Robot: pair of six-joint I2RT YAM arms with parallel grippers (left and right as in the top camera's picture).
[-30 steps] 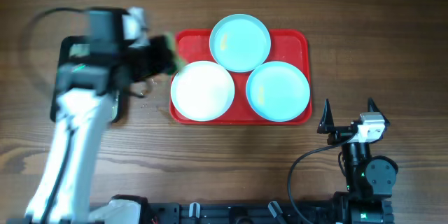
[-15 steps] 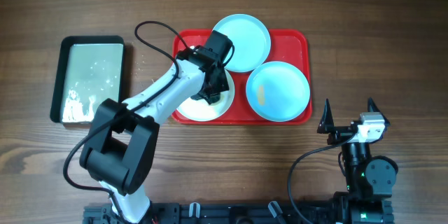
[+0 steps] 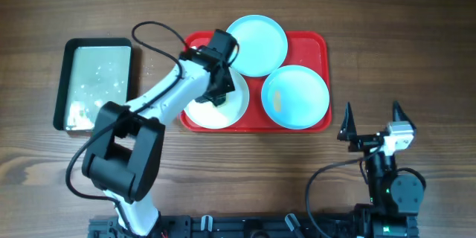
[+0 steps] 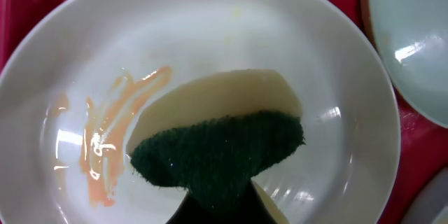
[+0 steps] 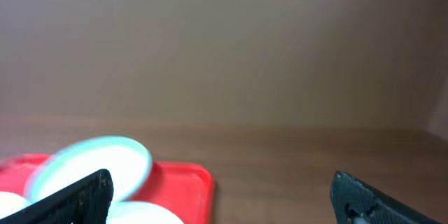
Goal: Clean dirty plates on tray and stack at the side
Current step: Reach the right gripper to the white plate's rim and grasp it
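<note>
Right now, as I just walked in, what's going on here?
The left gripper, jaws shut on a green-and-yellow sponge, holds it on the white plate, which carries orange smears, on the red tray. Two turquoise plates sit beside it on the tray, both smeared yellow. Nothing is stacked yet. The right gripper hangs off to the side, jaws open.
</note>
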